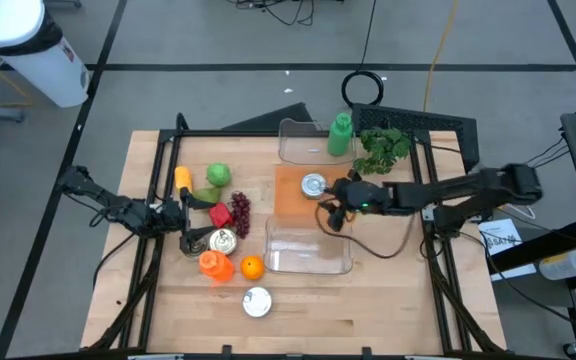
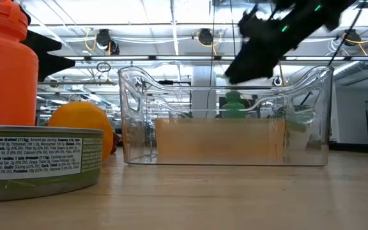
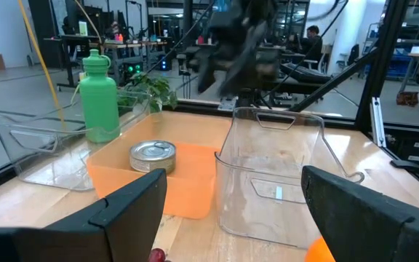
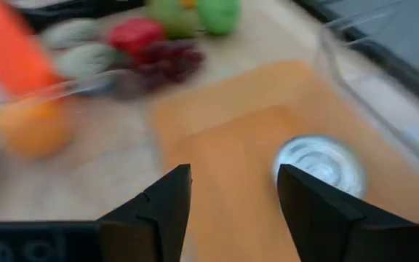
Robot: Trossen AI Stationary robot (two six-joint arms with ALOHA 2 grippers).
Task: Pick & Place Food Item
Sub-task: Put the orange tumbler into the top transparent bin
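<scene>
My right gripper (image 1: 331,212) (image 4: 235,172) hangs open in the air over the near edge of the orange board (image 1: 290,192), between that board and the near clear bin (image 1: 308,249); the low view shows it raised (image 2: 260,48). A silver tin can (image 1: 313,185) (image 4: 318,164) stands on the board just beyond its fingers. My left gripper (image 1: 190,215) (image 3: 235,179) is open and raised at the table's left, beside the food cluster: red pepper (image 1: 218,213), grapes (image 1: 240,208), green apple (image 1: 218,175), a yellow piece (image 1: 182,178), an orange (image 1: 252,267).
A second clear bin (image 1: 303,142) at the far side holds a green bottle (image 1: 340,135), with a leafy plant (image 1: 383,148) to its right. An orange bottle (image 1: 215,264) and three more cans (image 1: 222,240) (image 1: 257,301) sit near the table's near-left. Bare wood lies near the front edge.
</scene>
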